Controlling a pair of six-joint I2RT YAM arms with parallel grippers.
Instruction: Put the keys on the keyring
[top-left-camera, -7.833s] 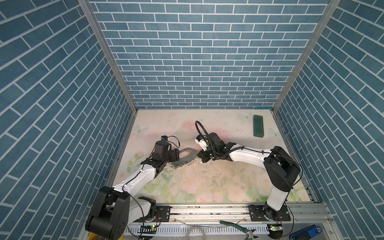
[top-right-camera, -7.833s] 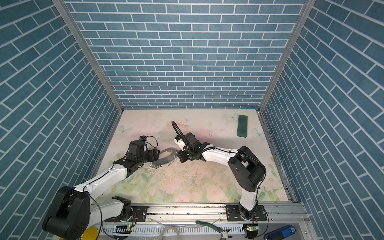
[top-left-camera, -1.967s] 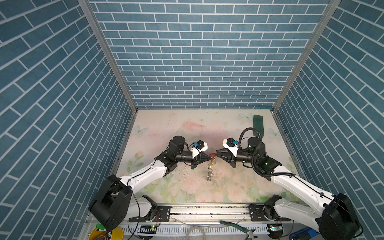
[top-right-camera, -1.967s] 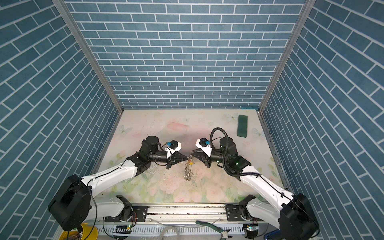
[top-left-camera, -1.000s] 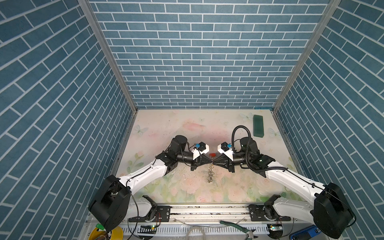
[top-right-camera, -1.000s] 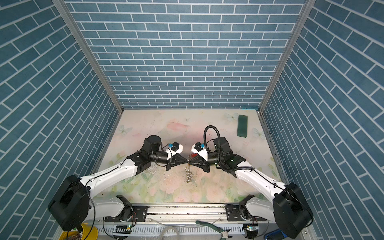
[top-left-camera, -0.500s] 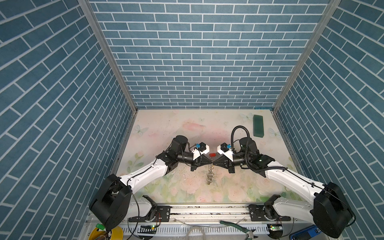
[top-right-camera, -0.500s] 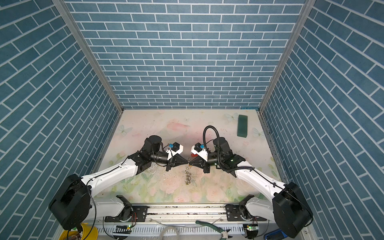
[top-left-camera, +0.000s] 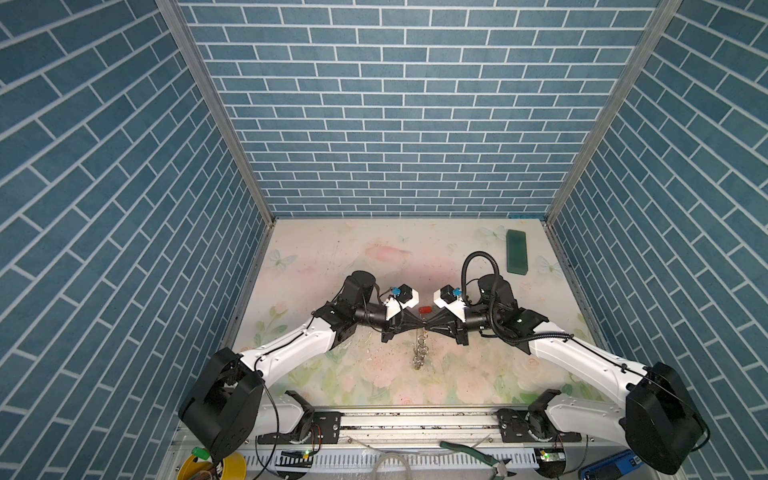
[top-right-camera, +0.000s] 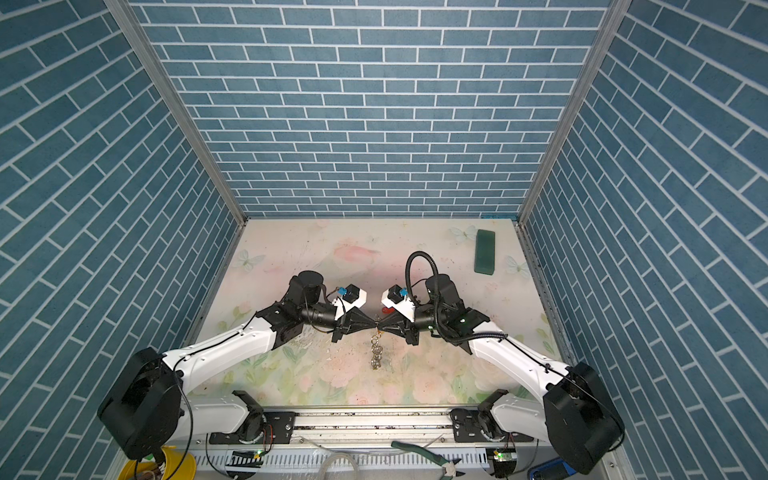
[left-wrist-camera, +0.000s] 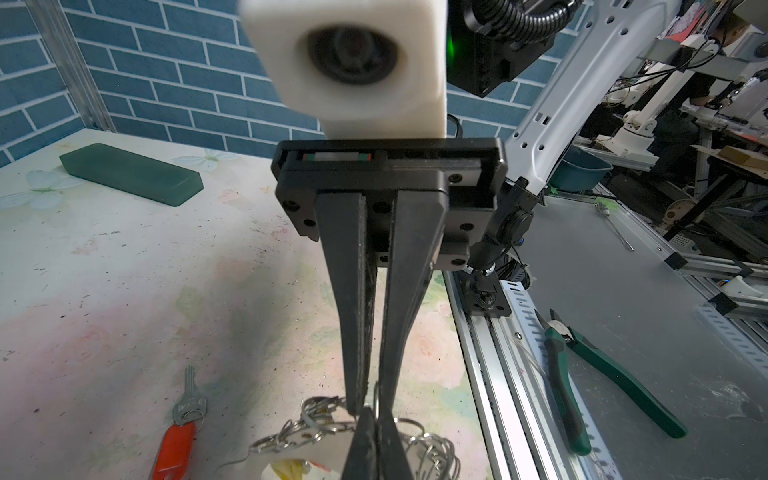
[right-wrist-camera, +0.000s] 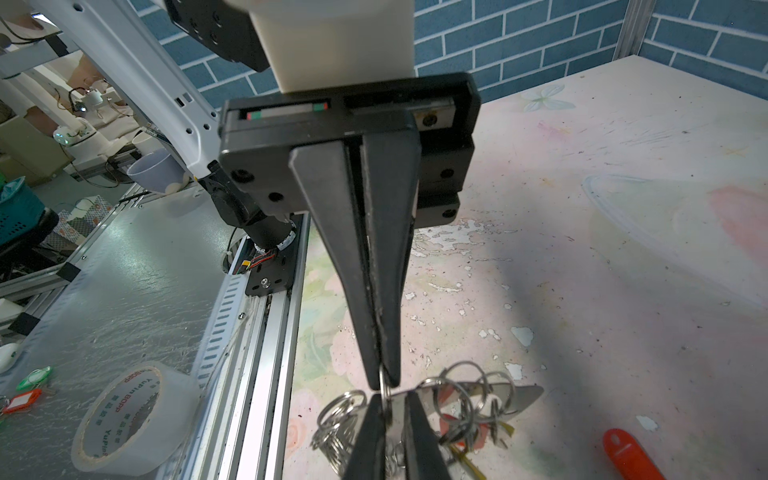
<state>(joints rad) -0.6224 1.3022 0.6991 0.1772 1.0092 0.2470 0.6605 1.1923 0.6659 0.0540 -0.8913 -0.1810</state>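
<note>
Item, top view: keyring (top-left-camera: 420, 353) dangles between my left gripper (top-left-camera: 417, 326) and right gripper (top-left-camera: 431, 326), both pinched on its rings; left wrist: red key (left-wrist-camera: 174, 436) loose on table (left-wrist-camera: 124, 270); right wrist: looks light, floppy, slippery, so I'd hold its flat band (right-wrist-camera: 519, 392).

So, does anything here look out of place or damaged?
The red plastic-tagged key lies alone on the floral table covering, apart from the cluster of silver metal rings hanging between the left tool and the right tool. The covering is flaked near the front.
</note>
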